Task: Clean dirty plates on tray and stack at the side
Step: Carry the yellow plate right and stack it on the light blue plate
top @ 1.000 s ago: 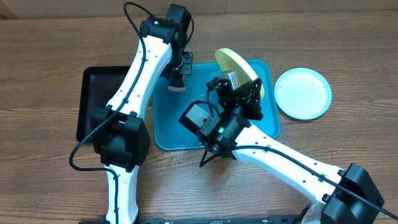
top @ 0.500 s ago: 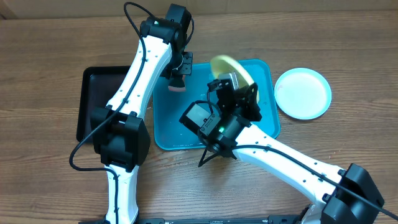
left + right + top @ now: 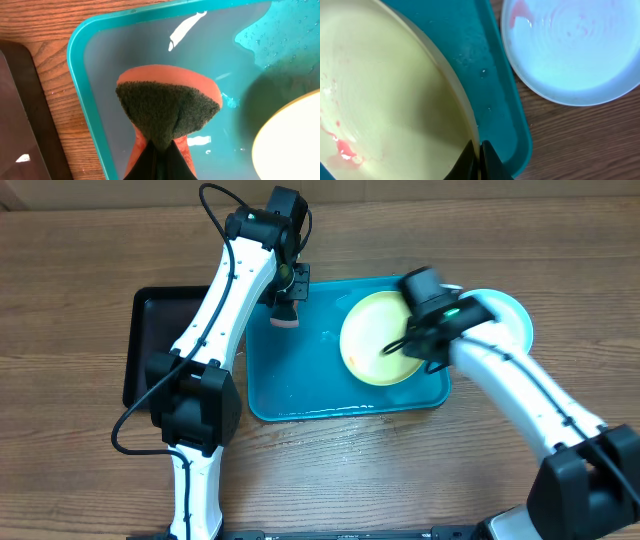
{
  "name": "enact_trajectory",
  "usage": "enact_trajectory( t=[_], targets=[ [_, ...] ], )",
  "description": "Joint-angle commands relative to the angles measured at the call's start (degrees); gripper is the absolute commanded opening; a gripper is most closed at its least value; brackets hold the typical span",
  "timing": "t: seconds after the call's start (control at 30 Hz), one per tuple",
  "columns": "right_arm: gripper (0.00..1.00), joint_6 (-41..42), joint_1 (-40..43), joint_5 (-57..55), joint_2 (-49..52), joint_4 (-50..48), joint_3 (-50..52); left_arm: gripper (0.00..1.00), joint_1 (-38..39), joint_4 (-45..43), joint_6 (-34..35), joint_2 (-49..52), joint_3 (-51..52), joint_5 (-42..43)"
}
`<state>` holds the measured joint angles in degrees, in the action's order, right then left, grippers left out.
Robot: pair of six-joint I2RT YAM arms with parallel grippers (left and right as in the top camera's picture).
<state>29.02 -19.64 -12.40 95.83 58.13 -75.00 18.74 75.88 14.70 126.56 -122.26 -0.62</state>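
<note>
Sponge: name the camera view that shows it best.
Left wrist: the sponge is close and large, orange body and dark scouring face clear, pinched by the left gripper. Overhead shows only a small pinkish patch under that gripper. Right wrist shows none of it.

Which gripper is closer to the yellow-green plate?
Right. The right gripper pinches the yellow-green plate at its rim; the left gripper holds a sponge over the tray, clear of the plate.

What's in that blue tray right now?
Water drops; the yellow-green plate, its rim pinched by the right gripper, is held above the tray. The tray floor under the plate is hidden.
</note>
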Motion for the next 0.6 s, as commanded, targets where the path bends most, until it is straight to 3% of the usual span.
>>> enact_trajectory(
  t=[0.0, 0.27, 0.57],
  targets=[
    [0.04, -4.02, 9.40, 18.82, -2.29, -0.02, -1.53, 0.04, 0.02, 0.15, 0.76, -0.35, 0.28, 0.68],
    [0.04, -4.00, 29.46, 21.00, -2.27, -0.85, -1.44, 0.05, 0.02, 0.15, 0.76, -0.35, 0.28, 0.68],
    [0.04, -3.54, 37.53, 16.48, -0.87, -7.45, 3.54, 0.04, 0.02, 0.15, 0.76, -0.35, 0.28, 0.68]
  ],
)
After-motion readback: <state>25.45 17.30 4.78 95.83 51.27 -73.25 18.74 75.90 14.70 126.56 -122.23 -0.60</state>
